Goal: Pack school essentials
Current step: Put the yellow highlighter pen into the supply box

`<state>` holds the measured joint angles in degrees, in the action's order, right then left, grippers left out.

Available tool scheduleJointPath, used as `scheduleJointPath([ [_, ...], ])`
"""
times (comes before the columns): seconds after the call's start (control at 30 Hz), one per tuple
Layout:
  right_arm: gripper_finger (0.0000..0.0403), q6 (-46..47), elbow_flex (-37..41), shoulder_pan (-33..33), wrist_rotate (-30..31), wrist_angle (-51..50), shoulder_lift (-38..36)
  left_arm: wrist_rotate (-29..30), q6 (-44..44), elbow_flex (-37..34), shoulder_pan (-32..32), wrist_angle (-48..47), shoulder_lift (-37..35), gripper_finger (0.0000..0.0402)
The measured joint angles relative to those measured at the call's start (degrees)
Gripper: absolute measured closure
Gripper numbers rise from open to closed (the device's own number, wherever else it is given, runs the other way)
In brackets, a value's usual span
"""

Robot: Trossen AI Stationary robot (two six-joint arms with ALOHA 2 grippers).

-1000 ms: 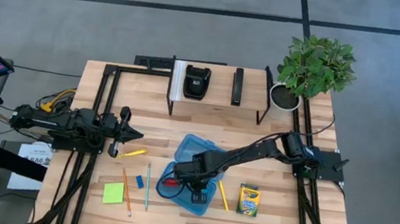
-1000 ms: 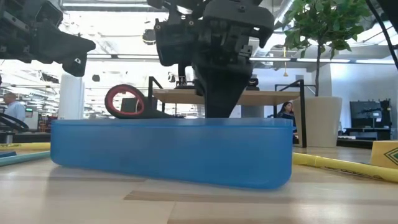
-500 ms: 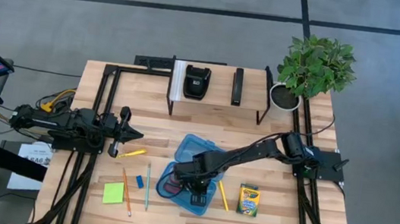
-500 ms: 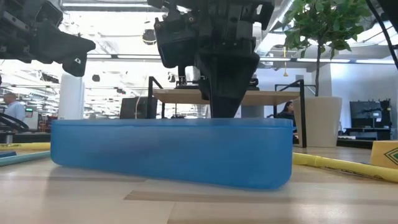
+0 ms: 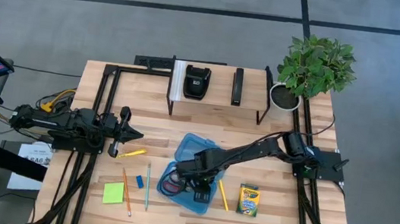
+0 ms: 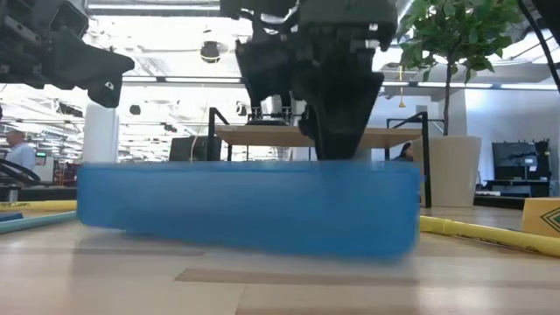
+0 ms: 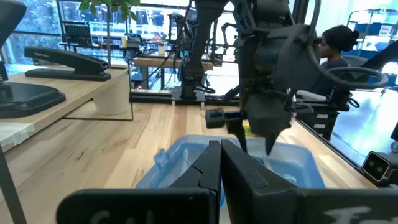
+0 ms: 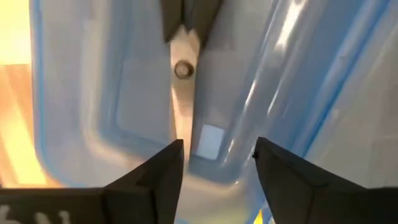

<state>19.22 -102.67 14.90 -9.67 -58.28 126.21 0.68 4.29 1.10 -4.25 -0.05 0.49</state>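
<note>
The scissors [image 8: 182,68] lie flat in the open translucent blue case [image 5: 194,151], their red handles [image 5: 168,186] at its near left. My right gripper [image 8: 219,146] hangs open over the case, its fingers pointing down on either side of the blades without touching them. On the table left of the case lie a yellow pencil [image 5: 132,152], an orange pencil [image 5: 126,191], a teal pencil [image 5: 148,186], a blue eraser [image 5: 140,182] and a green sticky-note pad [image 5: 113,193]. Another yellow pencil [image 5: 223,196] and the crayon box [image 5: 249,199] lie to its right. My left gripper [image 5: 136,135] waits shut at the table's left.
A dark metal rack with black devices [image 5: 198,81] stands at the far edge. A potted plant [image 5: 308,68] is at the far right corner. Bare wood shows in front of the case. A person [image 7: 336,43] sits beyond the table.
The scissors' red handle stood above the case's rim a second ago. It has since dropped out of sight into the case, where the scissors now lie flat. My right gripper has shifted a little toward the table's right edge. The case has slid slightly the same way.
</note>
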Motion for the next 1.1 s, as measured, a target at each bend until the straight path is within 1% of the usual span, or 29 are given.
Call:
scheduleJointPath([
  [0.17, 0.0223, -1.39, -0.02, 1.82, 4.08, -1.49, -0.18, 0.01, 0.0, 0.0, 0.01, 0.0, 0.0, 0.0401],
  [0.33, 0.0251, -0.93, -0.02, 1.74, 9.52, -6.96, -0.18, 0.01, 0.01, 0.0, 0.0, 0.0, 0.0, 0.0401],
  [0.53, 0.0266, 0.7, -0.02, 0.43, 15.74, -12.86, -0.16, 0.01, 0.01, 0.0, 0.0, 0.0, 0.0, 0.0401],
  [0.6, 0.0267, 0.77, 0.09, 0.17, 16.53, -13.68, -0.68, 0.0, 0.01, 0.0, 0.0, -0.01, 0.0, 0.0401],
  [0.7, 0.0266, 1.17, 0.09, 0.58, 17.11, -12.84, -3.0, 0.01, 0.0, 0.0, 0.0, 0.0, 0.0, 0.0401],
  [0.8, 0.0265, 2.46, 0.02, 2.41, 18.59, -12.11, -6.58, -0.01, 0.01, 0.0, 0.0, -0.01, 0.0, 0.0401],
  [1.0, 0.0267, 5.9, 0.11, 8.42, 26.23, -8.35, -13.24, 0.01, 0.02, 0.0, 0.0, -0.02, 0.0, 0.0401],
  [1.1, 0.0266, 7.25, 3.39, 11.65, 28.67, -4.31, -16.32, 0.01, 0.0, 0.0, 0.0, -0.01, 0.0, 0.0402],
])
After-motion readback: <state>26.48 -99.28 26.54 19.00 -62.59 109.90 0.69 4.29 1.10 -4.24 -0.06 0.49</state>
